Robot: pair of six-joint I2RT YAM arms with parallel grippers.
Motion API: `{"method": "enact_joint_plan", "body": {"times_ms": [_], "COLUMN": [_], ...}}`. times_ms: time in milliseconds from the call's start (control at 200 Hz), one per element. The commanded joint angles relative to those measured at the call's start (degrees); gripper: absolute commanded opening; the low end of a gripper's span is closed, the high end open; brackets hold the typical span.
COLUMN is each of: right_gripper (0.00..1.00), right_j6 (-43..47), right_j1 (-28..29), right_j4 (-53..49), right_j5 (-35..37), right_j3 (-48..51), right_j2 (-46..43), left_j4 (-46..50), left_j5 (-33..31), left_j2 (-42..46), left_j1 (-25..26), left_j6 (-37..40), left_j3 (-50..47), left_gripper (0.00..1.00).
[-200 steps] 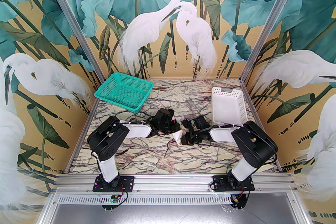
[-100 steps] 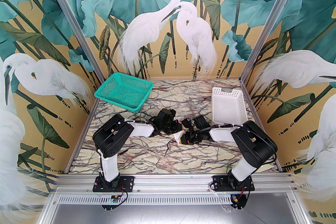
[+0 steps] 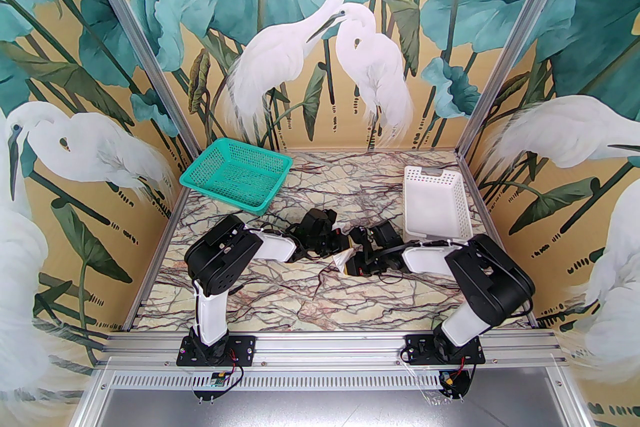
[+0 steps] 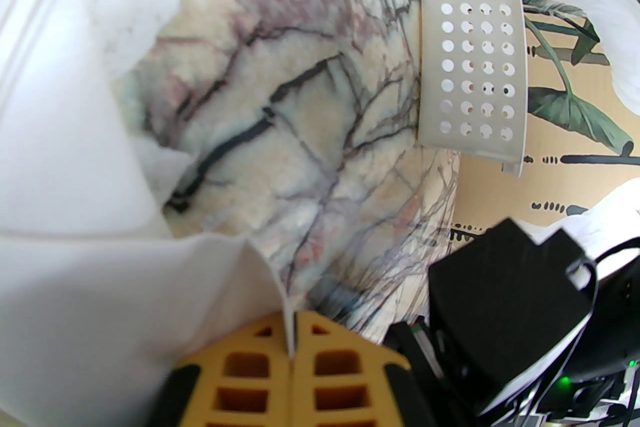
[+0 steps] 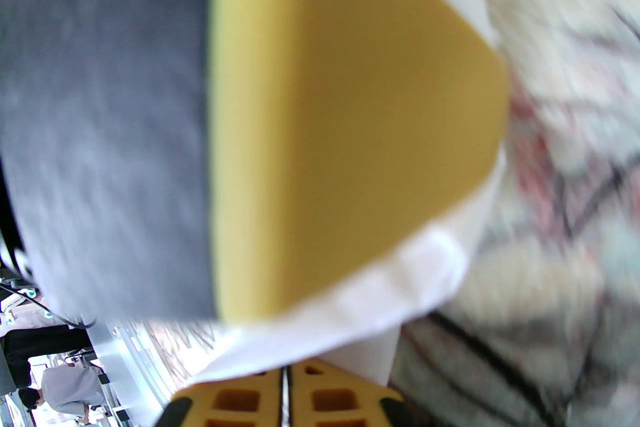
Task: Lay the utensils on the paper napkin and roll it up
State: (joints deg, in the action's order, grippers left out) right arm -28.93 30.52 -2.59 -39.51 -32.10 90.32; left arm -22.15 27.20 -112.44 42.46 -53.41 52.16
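The white paper napkin (image 3: 341, 260) is bunched at the table's middle, between my two wrists. My left gripper (image 4: 291, 340) is shut, with a thin edge of the napkin (image 4: 100, 275) pinched between its yellow fingers. My right gripper (image 5: 285, 390) has its yellow fingers almost touching, and the napkin (image 5: 425, 265) runs down to them. A blurred yellow and grey finger of the left gripper (image 5: 350, 124) looms close in the right wrist view. In the top view the left gripper (image 3: 339, 249) and right gripper (image 3: 351, 261) meet at the napkin. The utensils are hidden.
A green mesh basket (image 3: 235, 174) sits at the back left. A white perforated basket (image 3: 435, 204) stands at the back right, its wall (image 4: 470, 39) also in the left wrist view. Marble tabletop (image 3: 320, 305) lies in front of the grippers. The right arm's black wrist (image 4: 500, 295) is close by.
The left arm's elbow has swung right and its wrist has moved in towards the centre. The right arm has shifted slightly. The napkin stays between the two grippers.
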Motion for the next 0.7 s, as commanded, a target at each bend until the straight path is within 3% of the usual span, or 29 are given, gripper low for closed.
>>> {"method": "enact_joint_plan", "body": {"times_ms": [0, 315, 695], "right_gripper": [0.2, 0.43, 0.43], "right_j6": [-0.4, -3.1, -6.8], "right_j1": [-0.3, -3.5, -2.9], "right_j4": [-6.8, -8.4, -1.7], "right_j5": [2.1, 1.8, -0.8], "right_j3": [0.7, -1.2, -3.4], "right_j2": [-4.5, -10.1, -3.4], "left_j4": [-0.9, -0.8, -0.4], "left_j5": [-1.1, -1.1, -1.2], "left_j2": [-1.5, -1.3, -0.9], "left_j1": [0.2, 0.3, 0.4], "left_j6": [-0.6, -0.4, -0.2], "left_j3": [-0.8, -0.8, -0.8], "left_gripper": [0.0, 0.0, 0.0]}}
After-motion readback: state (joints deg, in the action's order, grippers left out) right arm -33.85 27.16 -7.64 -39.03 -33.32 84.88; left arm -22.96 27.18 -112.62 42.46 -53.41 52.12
